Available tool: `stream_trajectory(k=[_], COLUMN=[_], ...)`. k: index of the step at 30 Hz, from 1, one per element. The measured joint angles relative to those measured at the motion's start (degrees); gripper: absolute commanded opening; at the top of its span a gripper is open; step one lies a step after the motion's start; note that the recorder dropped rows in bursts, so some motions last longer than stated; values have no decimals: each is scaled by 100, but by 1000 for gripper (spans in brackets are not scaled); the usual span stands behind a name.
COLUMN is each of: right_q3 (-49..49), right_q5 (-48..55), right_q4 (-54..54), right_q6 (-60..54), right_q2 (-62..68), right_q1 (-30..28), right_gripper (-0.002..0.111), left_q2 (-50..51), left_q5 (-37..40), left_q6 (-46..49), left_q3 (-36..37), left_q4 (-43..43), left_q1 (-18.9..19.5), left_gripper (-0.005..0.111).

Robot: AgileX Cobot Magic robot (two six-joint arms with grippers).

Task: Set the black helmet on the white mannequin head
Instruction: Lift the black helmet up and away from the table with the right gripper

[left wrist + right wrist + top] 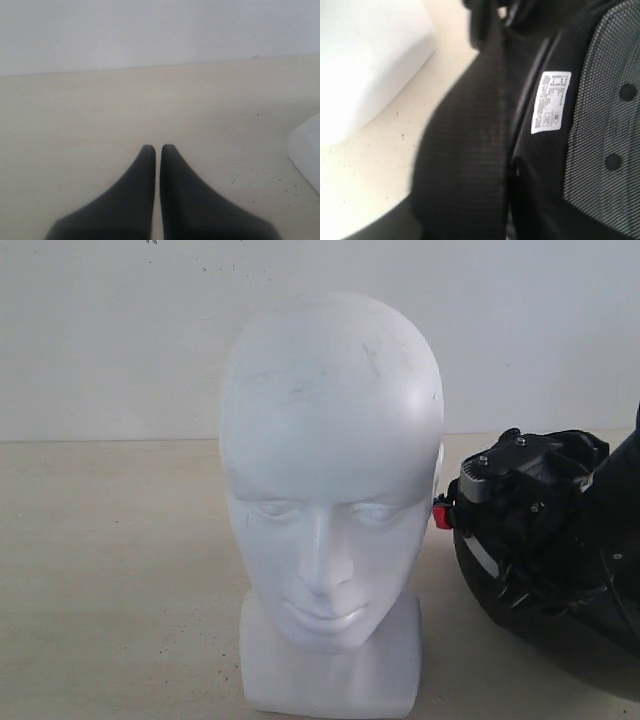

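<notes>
White sticker label inside black helmet, beside mesh lining (print too tiny and blurred, unreadable).

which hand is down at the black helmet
The right hand, at the opening of the black helmet beside the white mannequin head. The left hand is shut over the table, holding nothing.

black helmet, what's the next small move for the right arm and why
Probably close the right gripper firmly on the rim before lifting. The black helmet lies on the table beside the white mannequin head, the gripper sits at its opening, and a firm grip isn't visible.
</notes>
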Motion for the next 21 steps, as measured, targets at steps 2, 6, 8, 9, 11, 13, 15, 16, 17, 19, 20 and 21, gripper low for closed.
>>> stream_trajectory(k=[2, 6, 8, 9, 11, 13, 15, 16, 17, 19, 20, 21], right_q3=[-145, -364, -442, -452, -452, -457, -481, -486, -486, -486, -486, -486], right_q5=[23, 76, 66, 31, -16, -174, -382, -487, -595, -783, -901, -996], right_q4=[-17, 9, 63, 109, 147, 134, 121, 121, 121, 121, 121, 133], right_q6=[36, 89, 102, 142, 212, 212, 221, 221, 235, 292, 304, 329], right_q2=[0, -69, -200, -300, -544, -780, -1028, -1147, -1261, -1453, -1559, -1641], right_q1=[0, 0, 0, 0, 0, 0, 0, 0, 0, 0, 0, 0], right_gripper=[0, 0, 0, 0, 0, 0, 0, 0, 0, 0, 0, 0], left_q2=[0, 0, 0, 0, 0, 0, 0, 0, 0, 0, 0, 0], left_q5=[0, 0, 0, 0, 0, 0, 0, 0, 0, 0, 0, 0], left_q6=[0, 0, 0, 0, 0, 0, 0, 0, 0, 0, 0, 0], left_q3=[0, 0, 0, 0, 0, 0, 0, 0, 0, 0, 0, 0], left_q4=[0, 0, 0, 0, 0, 0, 0, 0, 0, 0, 0, 0], left_q1=[0, 0, 0, 0, 0, 0, 0, 0, 0, 0, 0, 0], left_gripper=[4, 4, 4, 4, 4, 4, 4, 4, 4, 4, 4, 4])
